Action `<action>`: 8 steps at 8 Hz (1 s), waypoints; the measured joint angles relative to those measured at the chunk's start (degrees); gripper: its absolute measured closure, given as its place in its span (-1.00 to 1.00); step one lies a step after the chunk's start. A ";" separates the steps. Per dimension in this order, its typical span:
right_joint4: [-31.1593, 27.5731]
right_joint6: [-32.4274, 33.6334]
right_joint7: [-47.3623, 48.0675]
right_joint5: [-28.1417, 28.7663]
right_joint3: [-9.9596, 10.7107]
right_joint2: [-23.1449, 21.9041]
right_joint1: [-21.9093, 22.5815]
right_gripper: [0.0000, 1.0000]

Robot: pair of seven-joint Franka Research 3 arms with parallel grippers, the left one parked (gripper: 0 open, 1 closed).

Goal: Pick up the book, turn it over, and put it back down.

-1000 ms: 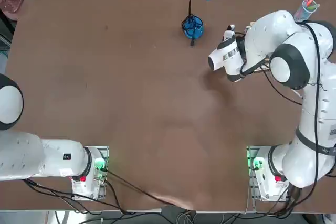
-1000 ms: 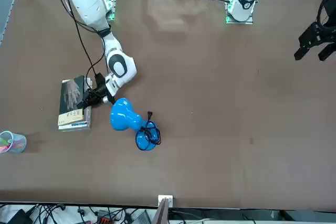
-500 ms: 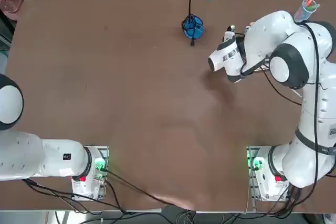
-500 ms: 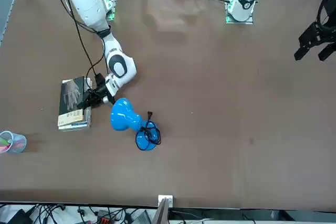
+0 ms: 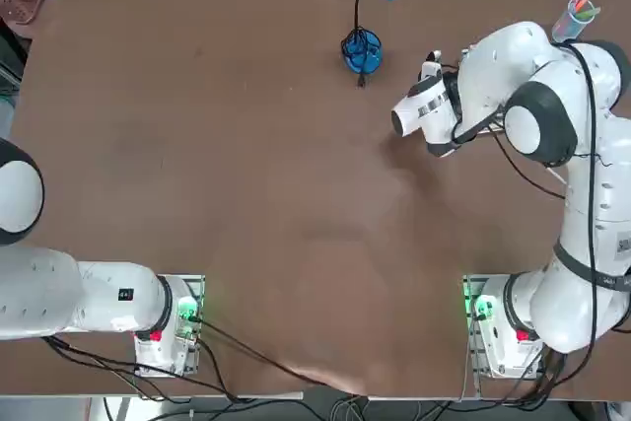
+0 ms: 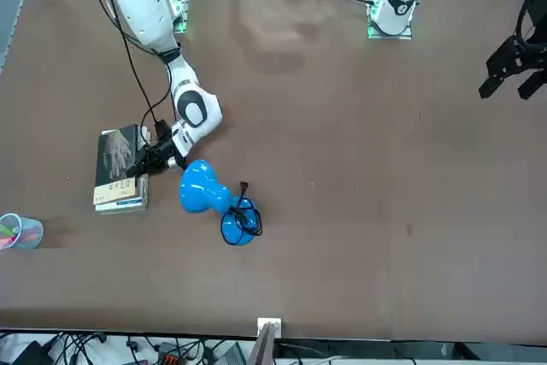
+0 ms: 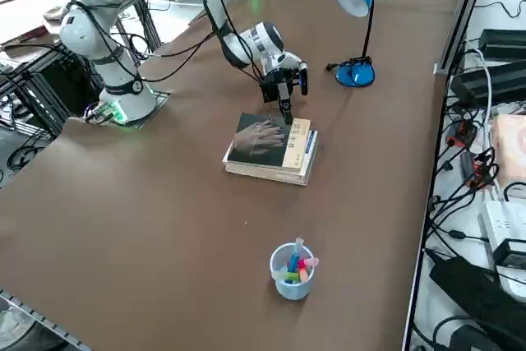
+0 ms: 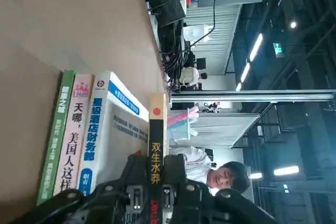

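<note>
The book (image 7: 261,139) has a dark grey cover with a pale hand picture and lies on top of a small stack near the table's far right. In the front view the book (image 6: 117,160) lies just beside the lamp. My right gripper (image 7: 285,109) reaches in level at the stack's lamp-side edge. In the wrist view the book's black and yellow spine (image 8: 157,145) stands between the fingers (image 8: 137,195), with the gripper (image 8: 156,195) shut on it. From the top view my arm hides the book.
Under the book lie a white-and-blue book (image 8: 113,135), a pink one (image 8: 73,129) and a green one (image 8: 55,140). A blue desk lamp (image 7: 355,7) stands close beside the gripper. A cup of pens (image 7: 292,273) sits near the table edge. A person (image 8: 220,174) shows beyond the table.
</note>
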State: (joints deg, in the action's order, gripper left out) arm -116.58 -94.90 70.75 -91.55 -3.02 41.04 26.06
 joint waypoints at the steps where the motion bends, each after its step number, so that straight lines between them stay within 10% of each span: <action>1: 0.00 0.01 0.21 -0.22 0.01 0.00 -0.15 0.77; 8: 0.00 0.01 0.72 -0.50 0.01 0.12 -0.50 0.74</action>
State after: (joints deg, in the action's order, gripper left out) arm -116.58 -94.90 71.47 -92.04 -3.01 41.17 25.56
